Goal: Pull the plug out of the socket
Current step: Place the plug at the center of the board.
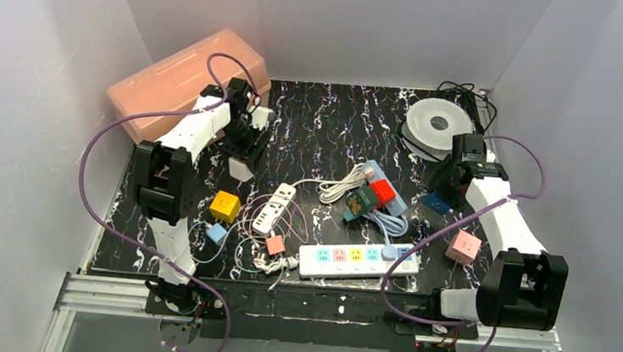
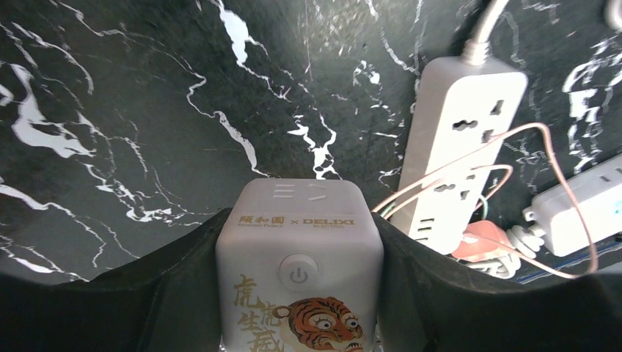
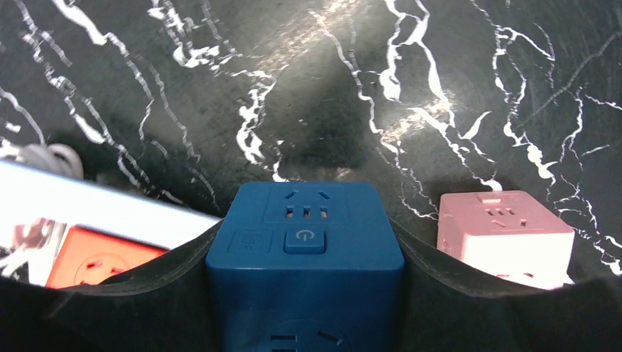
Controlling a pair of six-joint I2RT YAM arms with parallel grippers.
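Left wrist: strip [image 2: 460, 143] near white cube [image 2: 299, 235]

The bottom edge of my left wrist view cut off the white cube socket with a tiger print [image 2: 299, 271] partway through the tiger's face, and my left jaws covered both its side faces. They also hid the near end of the long white power strip [image 2: 458, 139]. In the right wrist view, the dark blue cube socket [image 3: 304, 257] ran out of frame below, its flanks covered by my right jaws. These also masked the base of the pink cube socket [image 3: 502, 231] and part of the red-orange block [image 3: 92, 257]. I could not identify a blurred white bar [image 3: 88, 205] at the left.
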